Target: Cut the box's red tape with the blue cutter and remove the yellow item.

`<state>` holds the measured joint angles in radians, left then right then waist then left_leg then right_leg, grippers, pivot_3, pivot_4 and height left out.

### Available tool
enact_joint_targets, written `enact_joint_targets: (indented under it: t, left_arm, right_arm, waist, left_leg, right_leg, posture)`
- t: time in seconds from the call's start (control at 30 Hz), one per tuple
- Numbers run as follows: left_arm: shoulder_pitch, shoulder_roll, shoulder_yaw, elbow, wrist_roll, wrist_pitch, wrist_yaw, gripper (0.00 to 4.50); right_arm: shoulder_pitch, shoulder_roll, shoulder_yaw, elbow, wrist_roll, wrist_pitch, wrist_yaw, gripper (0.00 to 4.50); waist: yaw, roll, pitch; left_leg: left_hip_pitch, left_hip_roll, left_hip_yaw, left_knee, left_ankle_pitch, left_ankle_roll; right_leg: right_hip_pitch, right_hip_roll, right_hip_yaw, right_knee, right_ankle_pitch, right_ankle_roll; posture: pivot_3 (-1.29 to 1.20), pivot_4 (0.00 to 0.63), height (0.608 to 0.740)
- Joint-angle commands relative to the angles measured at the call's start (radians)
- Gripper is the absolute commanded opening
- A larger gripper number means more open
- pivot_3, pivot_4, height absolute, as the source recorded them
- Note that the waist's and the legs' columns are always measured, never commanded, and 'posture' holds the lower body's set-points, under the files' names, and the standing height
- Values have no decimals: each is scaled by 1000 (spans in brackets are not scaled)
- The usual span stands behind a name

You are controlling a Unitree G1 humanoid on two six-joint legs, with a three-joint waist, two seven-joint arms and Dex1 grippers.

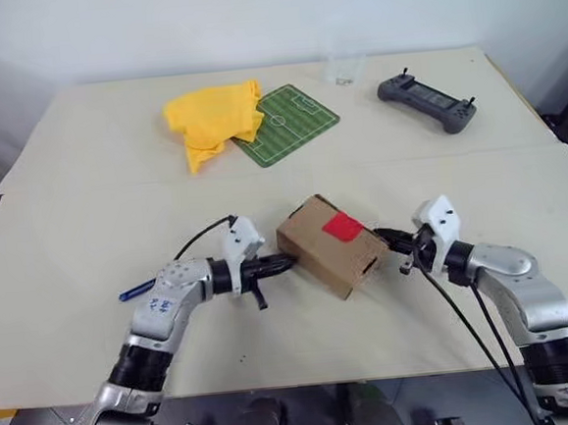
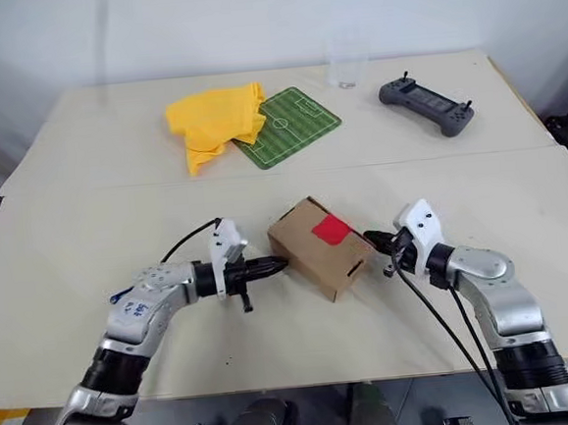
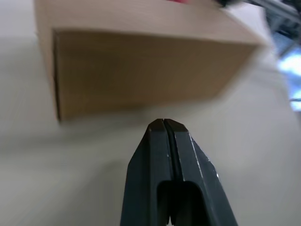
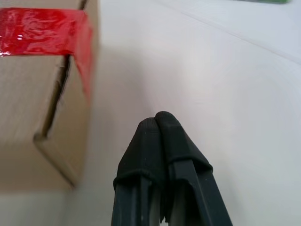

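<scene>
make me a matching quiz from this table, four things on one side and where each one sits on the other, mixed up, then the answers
Things
1. red tape
2. blue cutter
3. yellow cloth
4. game controller

Places
A. far right part of the table
B. on the table beside the left arm, on its outer side
C. on top of the box, folded over its edge
D. far side of the table, overlapping the green football-pitch mat

Pairs: 1-C, 2-B, 3-D, 4-A
</scene>
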<state>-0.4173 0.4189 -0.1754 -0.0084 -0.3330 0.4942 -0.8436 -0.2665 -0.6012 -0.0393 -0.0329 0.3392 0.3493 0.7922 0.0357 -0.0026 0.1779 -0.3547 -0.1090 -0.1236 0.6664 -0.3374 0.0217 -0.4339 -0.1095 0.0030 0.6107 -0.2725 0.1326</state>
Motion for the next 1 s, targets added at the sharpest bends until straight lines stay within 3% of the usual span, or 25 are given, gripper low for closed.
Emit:
enact_joint_targets:
  t: [0.03,0.3,0.67,0.8,0.9,1.0]
  left_arm:
    - [-22,-34,-34,-3,45,-42,25,7]
    - [15,-3,-30,-57,40,-39,-17,7]
    - [162,204,243,-142,-140,-48,-169,7]
    - [309,361,508,-165,-174,-135,-243,878]
    - [396,433,722,40,-186,-277,-317,1822]
    - [399,501,786,252,-143,-383,-356,2596]
  right_arm:
    - [-2,-40,11,-33,19,14,83,0]
    - [35,-80,-43,-21,21,-3,112,0]
    - [246,-177,-218,-233,216,4,290,0]
    - [332,-226,-365,-397,370,56,354,935]
    - [343,-197,-371,-543,447,32,336,1945]
    - [309,-183,-307,-604,434,-1,333,2848]
  waist:
    - [-15,0,0]
    - [-12,0,0]
    - [-12,0,0]
    - [-12,0,0]
    - [-15,0,0]
    - [-11,0,0]
  left_leg:
    - [-1,1,0,-1,0,0]
    - [-2,0,2,0,0,0]
    - [-1,1,2,-1,-1,0]
    - [-1,1,1,0,-1,0]
    - [-1,5,2,-3,-3,-2]
    - [1,7,2,-2,-3,-3]
  right_leg:
    - [-1,0,0,1,0,0]
    - [-5,0,3,1,0,0]
    - [-5,0,3,0,0,-1]
    - [-4,-1,4,0,-1,-1]
    - [-5,2,3,-1,-2,-4]
    - [-3,3,2,0,-2,-5]
  posture:
    - [0,150,740]
    - [0,150,740]
    - [0,150,740]
    - [0,150,740]
    - [0,150,740]
    - [0,150,740]
